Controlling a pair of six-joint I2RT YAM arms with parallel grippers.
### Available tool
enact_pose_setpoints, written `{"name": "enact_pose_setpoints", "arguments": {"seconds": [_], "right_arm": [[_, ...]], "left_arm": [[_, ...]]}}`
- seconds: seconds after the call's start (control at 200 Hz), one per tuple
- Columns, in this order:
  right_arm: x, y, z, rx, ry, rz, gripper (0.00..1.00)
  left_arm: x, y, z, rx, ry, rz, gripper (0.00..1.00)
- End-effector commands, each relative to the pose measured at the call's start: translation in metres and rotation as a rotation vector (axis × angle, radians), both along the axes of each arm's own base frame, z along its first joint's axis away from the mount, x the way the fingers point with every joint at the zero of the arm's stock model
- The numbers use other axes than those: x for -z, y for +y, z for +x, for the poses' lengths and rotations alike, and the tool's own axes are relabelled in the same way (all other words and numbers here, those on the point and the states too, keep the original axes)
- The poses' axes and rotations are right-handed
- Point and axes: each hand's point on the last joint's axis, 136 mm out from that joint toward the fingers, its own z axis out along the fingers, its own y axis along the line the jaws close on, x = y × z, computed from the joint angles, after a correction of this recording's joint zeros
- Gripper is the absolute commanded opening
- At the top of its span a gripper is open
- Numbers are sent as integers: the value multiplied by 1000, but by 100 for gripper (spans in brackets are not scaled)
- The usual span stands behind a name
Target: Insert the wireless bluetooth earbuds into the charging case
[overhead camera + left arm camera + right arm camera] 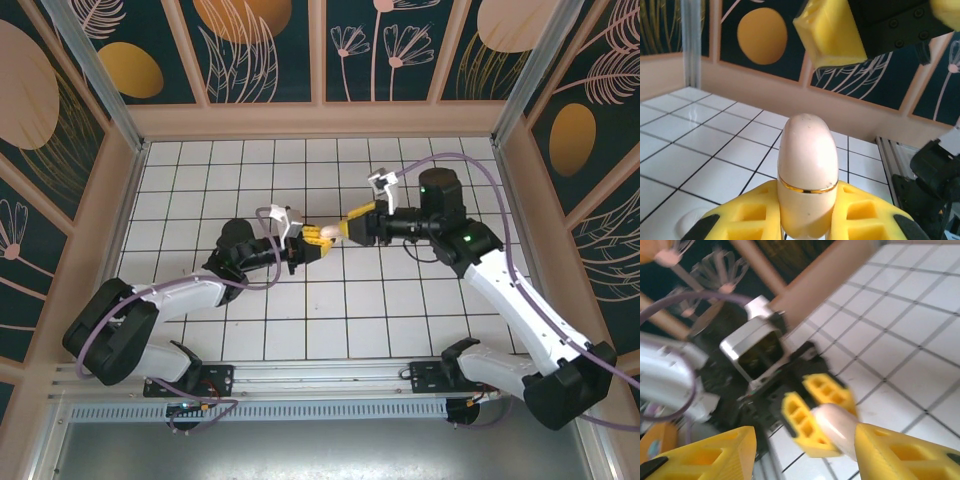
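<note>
Worktop [200,180]: glossy white square tiles with dark grout lines. It is enclosed by tan-framed wall panels [265,50] printed with pale leaf and flower outlines and orange discs on a dark ground.

Charging case [807,170]: smooth, cream-coloured and egg-shaped, with a soft sheen and a thin gold band around its girth. The two halves meet flush at that band, so the case is shut and its contents cannot be seen. It is held clear of the tiles above the middle of the worktop, rounded end pointing towards the right arm.

Left tool [309,243]: closed on the lower half of the case. Its fingers [865,215] are yellow moulded blocks with square recessed pockets and black outer edges, pressed against both flanks of the case below the gold band.

Right tool [350,228]: jaws part open, nothing held. One blunt, matte yellow finger [830,32] sits on a black bolted body above the rounded end of the case, apart from it. In the right wrist view, which is blurred, the right tool's two pocketed yellow fingers stand well apart at the lower edge, with the case ahead of the gap.

Purple cable [470,165]: a smooth sheathed loop arching over the white-shelled right arm.
</note>
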Motion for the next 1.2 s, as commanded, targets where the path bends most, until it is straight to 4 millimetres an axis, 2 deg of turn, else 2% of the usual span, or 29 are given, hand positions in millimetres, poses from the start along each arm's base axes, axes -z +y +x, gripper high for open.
{"name": "enact_pose_setpoints", "arguments": {"seconds": [0.0, 0.075, 0.175, 0.32, 0.415, 0.455, 0.49, 0.696, 0.816, 0.841, 1.046, 1.196], "right_arm": [[41, -42, 47, 327, 124, -96, 55], [66, -66, 63, 468, 208, -137, 54], [90, -84, 70, 566, 268, -174, 54], [105, -87, 69, 583, 309, -182, 54], [114, -88, 66, 583, 330, -191, 54], [117, -88, 65, 583, 336, -194, 54], [119, -88, 65, 583, 341, -196, 54], [130, -87, 61, 574, 369, -200, 54], [133, -87, 60, 572, 376, -205, 54], [134, -87, 60, 572, 375, -206, 54], [135, -88, 59, 571, 377, -207, 54], [136, -89, 59, 575, 376, -212, 53]], "left_arm": [[14, -5, 24, -85, 232, 3, 5], [33, -6, 35, -134, 378, 17, 5], [61, -6, 48, -210, 531, 57, 6], [108, 0, 70, -361, 687, 185, 7], [129, -1, 80, -404, 742, 253, 8], [129, -2, 85, -420, 748, 264, 9], [144, -2, 88, -439, 774, 300, 10], [172, 0, 100, -506, 823, 396, 12], [191, 3, 97, -522, 864, 436, 12], [184, -2, 104, -521, 850, 420, 13], [194, -2, 109, -537, 868, 451, 19], [197, 5, 114, -571, 866, 471, 29]]}}
